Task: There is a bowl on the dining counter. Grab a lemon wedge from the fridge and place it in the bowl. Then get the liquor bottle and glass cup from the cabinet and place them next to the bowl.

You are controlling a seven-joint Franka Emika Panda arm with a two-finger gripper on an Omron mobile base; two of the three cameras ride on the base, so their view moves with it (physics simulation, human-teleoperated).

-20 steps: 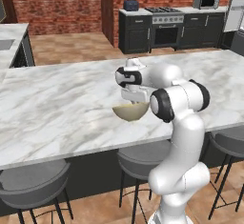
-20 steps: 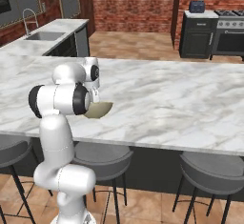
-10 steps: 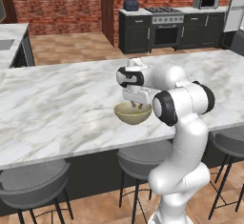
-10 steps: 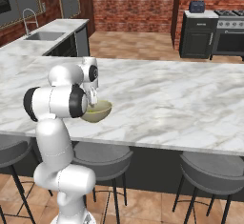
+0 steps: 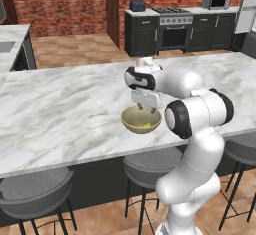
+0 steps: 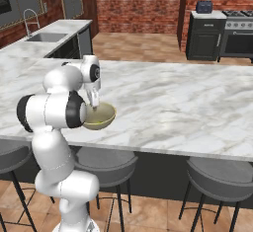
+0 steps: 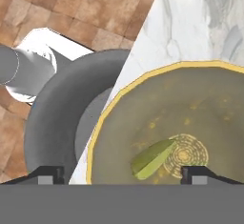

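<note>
**Mia:** Yellow-green, that little piece right under the hand! Is that the lemon wedge (image 7: 153,158)?

**Ben:** Yes. It lies flat on the bottom of the bowl (image 7: 143,108), between the two fingertips (image 7: 193,174) and just below them. Nothing is pinching it. The gripper (image 7: 121,175) has let go, and its jaws stand wide apart, one on each side of the wedge.

**Mia:** Which way does the wedge point?

**Ben:** In the hand view its long side runs slanting, from the low near end up toward the ring pattern in the middle of the bowl. It is a bit crosswise to the line between the tips.

**Mia:** Where is the bowl?

**Ben:** On the dining counter (image 5: 65,109), close to its front edge, straight under the hand. A grey stool (image 7: 62,123) sits past the edge, lower down, on the brown floor.

**Mia:** What changed from a moment ago?

**Ben:** A second ago the jaws were shut and the hand sat lower, down in the bowl. Now they are open and the hand has come up a little. The bowl was tilted and now sits level.

**Mia:** So the lemon part is done?

**Ben:** I think so. The hand should go straight up, away from the wedge, so it does not bump the rim. Far behind it, past the counter, are the black stove (image 5: 172,29) and the brick wall (image 5: 60,4). I would guess the bottle and cup come next.
</note>
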